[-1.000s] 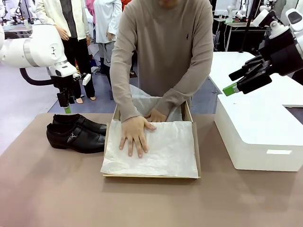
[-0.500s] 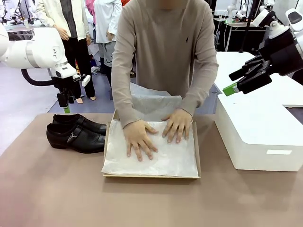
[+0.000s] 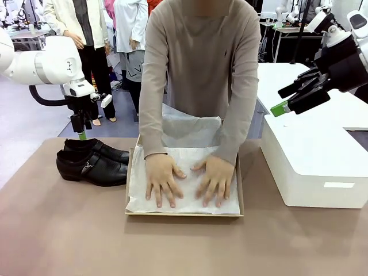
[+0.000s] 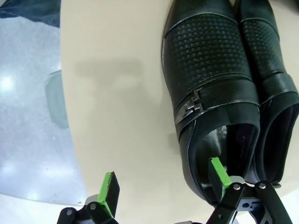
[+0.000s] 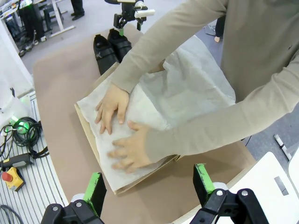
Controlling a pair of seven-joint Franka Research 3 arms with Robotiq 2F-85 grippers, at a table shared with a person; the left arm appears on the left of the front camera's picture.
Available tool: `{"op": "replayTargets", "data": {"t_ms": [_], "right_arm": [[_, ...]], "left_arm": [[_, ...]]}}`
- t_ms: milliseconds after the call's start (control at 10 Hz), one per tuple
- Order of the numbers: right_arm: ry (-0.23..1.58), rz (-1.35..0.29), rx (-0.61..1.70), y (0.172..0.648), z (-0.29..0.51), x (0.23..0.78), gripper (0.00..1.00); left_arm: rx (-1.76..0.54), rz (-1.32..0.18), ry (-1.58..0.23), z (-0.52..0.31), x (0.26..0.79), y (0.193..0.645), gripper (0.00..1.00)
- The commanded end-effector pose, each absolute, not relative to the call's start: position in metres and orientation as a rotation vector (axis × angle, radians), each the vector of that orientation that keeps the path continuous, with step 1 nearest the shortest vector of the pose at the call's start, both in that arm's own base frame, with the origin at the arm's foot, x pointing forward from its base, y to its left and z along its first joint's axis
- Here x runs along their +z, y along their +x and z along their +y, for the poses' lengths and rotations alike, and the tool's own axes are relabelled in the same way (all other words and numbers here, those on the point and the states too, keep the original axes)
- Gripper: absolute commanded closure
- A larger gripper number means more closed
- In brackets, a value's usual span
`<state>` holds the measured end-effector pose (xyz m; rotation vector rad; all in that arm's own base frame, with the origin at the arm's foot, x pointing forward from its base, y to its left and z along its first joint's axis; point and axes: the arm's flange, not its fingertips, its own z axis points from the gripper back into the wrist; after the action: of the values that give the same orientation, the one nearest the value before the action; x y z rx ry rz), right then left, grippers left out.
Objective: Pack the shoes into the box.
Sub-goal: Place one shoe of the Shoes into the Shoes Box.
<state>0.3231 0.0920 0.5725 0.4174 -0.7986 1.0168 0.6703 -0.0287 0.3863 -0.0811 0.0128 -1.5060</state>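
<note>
Black leather shoes (image 3: pixel 92 161) lie on the bench (image 3: pixel 57 230) just under my left hand (image 3: pixel 83 133), spread wide and empty. The box (image 3: pixel 184 214) sits below and left of my right hand (image 3: pixel 280 99), equally wide, holding nothing.

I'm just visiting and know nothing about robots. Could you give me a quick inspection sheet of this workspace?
Surface: brown table, smooth.
Job's things: black shoes side by side left of the box; box open, a person's hands flat on the white tissue paper lining it.
Clutter: large white box at the right.
Tools: left tool open above the shoes' heel ends; right tool open, raised near the white box.
Cables: coiled cables and a red-button switch beside the table.
Surroundings: people standing behind.
</note>
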Motion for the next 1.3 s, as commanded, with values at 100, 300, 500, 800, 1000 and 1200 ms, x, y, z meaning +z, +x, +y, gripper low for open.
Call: {"op": "replayTargets", "data": {"t_ms": [100,300,500,800,1000,1200], "right_arm": [[0.435,-0.810,1.027,0.325,0.092,0.573,0.00],[0.435,-0.810,1.027,0.325,0.092,0.573,0.00],[0.435,-0.810,1.027,0.325,0.092,0.573,0.00],[0.435,-0.810,1.027,0.325,0.092,0.573,0.00],[0.435,-0.810,1.027,0.325,0.092,0.573,0.00],[0.435,-0.810,1.027,0.325,0.092,0.573,0.00]], "left_arm": [[-1.521,0.050,-0.119,-0.028,0.383,0.676,0.00],[-1.518,0.057,-0.117,-0.030,0.378,0.677,0.00],[-1.517,0.057,-0.111,-0.031,0.373,0.680,0.00],[-1.521,0.085,-0.124,-0.031,0.366,0.683,0.00],[-1.524,0.113,-0.149,-0.030,0.360,0.684,0.00],[-1.510,0.145,-0.169,-0.027,0.352,0.686,0.00]]}}
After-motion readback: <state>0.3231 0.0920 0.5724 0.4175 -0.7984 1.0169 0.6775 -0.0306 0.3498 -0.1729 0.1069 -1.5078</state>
